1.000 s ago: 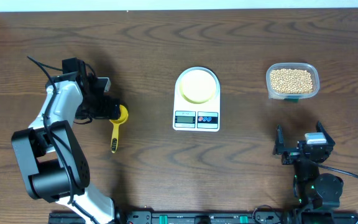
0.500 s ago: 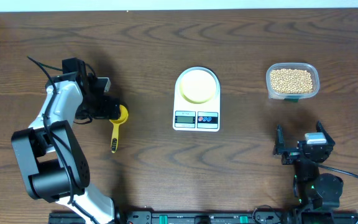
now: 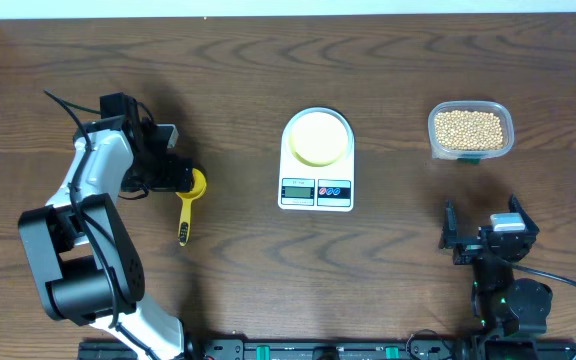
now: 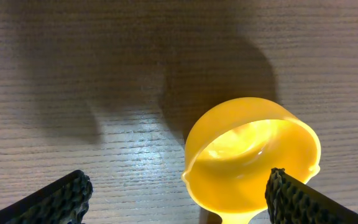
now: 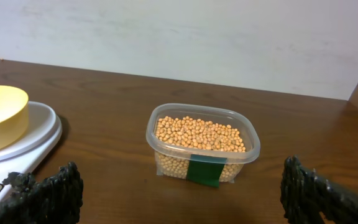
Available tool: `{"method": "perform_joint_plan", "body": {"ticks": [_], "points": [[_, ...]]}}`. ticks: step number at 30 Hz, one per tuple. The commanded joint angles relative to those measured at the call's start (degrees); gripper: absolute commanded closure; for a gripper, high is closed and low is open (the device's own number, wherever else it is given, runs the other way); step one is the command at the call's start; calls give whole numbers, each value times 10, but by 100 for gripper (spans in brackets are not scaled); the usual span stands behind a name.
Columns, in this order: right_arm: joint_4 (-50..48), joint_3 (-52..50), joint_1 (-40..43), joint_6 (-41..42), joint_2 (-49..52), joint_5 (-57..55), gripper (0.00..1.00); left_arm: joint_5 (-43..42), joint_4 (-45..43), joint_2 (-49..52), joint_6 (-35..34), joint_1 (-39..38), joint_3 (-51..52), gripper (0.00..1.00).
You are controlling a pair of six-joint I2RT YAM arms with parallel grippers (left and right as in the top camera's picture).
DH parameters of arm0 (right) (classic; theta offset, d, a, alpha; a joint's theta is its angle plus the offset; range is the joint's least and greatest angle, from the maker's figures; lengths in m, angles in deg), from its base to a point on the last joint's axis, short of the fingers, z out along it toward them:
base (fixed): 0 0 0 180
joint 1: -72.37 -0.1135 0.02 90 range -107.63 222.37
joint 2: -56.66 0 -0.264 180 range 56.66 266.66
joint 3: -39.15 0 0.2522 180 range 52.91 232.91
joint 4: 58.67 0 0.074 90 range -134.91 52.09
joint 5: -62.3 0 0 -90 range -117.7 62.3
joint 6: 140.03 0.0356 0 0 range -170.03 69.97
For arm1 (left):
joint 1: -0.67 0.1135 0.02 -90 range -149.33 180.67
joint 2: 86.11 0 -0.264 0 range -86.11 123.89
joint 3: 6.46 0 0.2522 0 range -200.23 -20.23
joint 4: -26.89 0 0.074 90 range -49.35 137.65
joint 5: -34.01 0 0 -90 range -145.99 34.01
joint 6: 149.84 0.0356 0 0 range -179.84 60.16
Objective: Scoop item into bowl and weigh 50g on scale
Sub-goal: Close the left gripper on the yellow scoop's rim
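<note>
The scale (image 3: pixel 316 165) sits in the middle of the table (image 3: pixel 268 60), with the bowl (image 3: pixel 318 137) on its far half. Well to its right stands a tub (image 3: pixel 470 130) with beans (image 3: pixel 468 127) in it. Left of the scale lies a scoop (image 3: pixel 186 205), the left gripper (image 3: pixel 180 178) over its cup.

Bright even light w/ soft shadows, glare in scoop (image 4: pixel 247 146)

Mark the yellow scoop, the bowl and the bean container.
yellow scoop (image 4: pixel 248 155): left wrist view, inside of its cup.
bowl (image 3: pixel 318 137): overhead view, bare centre of the bowl.
bean container (image 5: pixel 204 172): right wrist view, front wall at the green label.
</note>
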Motion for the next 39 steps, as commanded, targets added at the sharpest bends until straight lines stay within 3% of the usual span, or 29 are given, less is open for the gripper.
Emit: {"method": "perform_joint_plan", "body": {"ticks": [1,39], "points": [[3,-1,5,-2,-4,-7,1,6,0,11,7,3,6,9],[3,-1,5,-2,-4,-7,1,8,-1,19,8,3,6,9]]}}
